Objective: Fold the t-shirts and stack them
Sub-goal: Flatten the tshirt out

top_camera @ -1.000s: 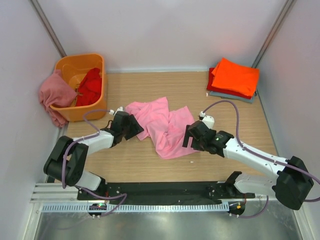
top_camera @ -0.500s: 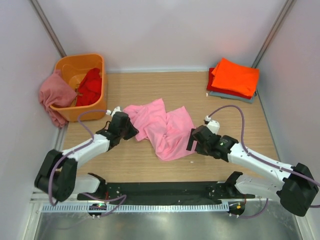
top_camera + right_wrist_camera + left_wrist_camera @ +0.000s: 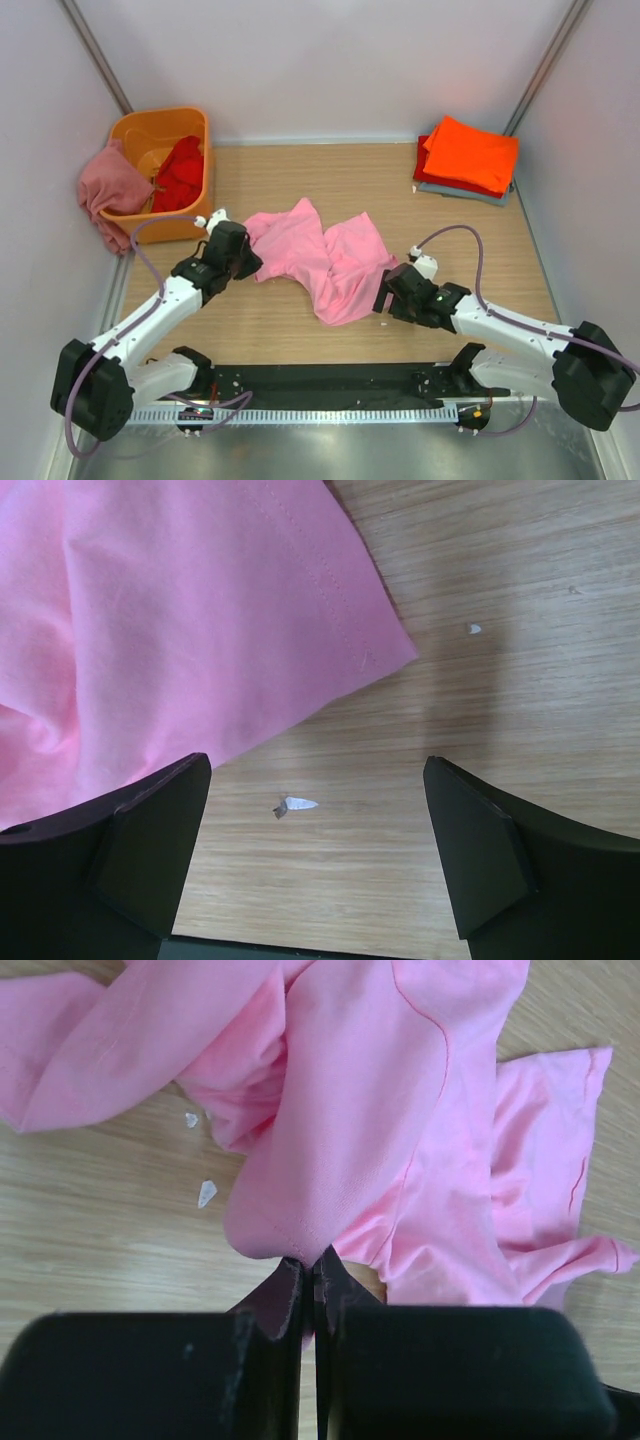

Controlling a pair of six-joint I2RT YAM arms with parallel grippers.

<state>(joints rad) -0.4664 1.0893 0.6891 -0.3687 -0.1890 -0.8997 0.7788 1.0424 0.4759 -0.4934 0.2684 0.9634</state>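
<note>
In the upper left of the top view, a dusty rose t-shirt [image 3: 108, 190] hangs over the outer wall of an orange tub [image 3: 150, 122], and a red t-shirt [image 3: 180, 172] lies bunched inside the tub. Just right of the tub, left of centre, the left gripper [image 3: 243, 260] reaches the left edge of the light pink t-shirt [image 3: 325, 258]. In the left wrist view its fingers [image 3: 285, 1295] are clenched together on a fold of that pink cloth, which bulges up from their tips. Two small white scraps [image 3: 206, 1192] lie on the wood beside it. The pink shirt sprawls crumpled across the middle of the wooden table [image 3: 290, 330], running from upper left down to lower right. At its lower right corner sits the right gripper [image 3: 384, 298]. In the right wrist view its jaws are spread wide over the wood, with the shirt's stitched hem corner in the upper left of that frame and another white scrap [image 3: 296, 804] between the fingers. In the upper right of the top view rests a folded stack: an orange t-shirt [image 3: 470, 152] on top, a red one [image 3: 421, 172] beneath and a grey-blue one [image 3: 478, 196] at the bottom.
</note>
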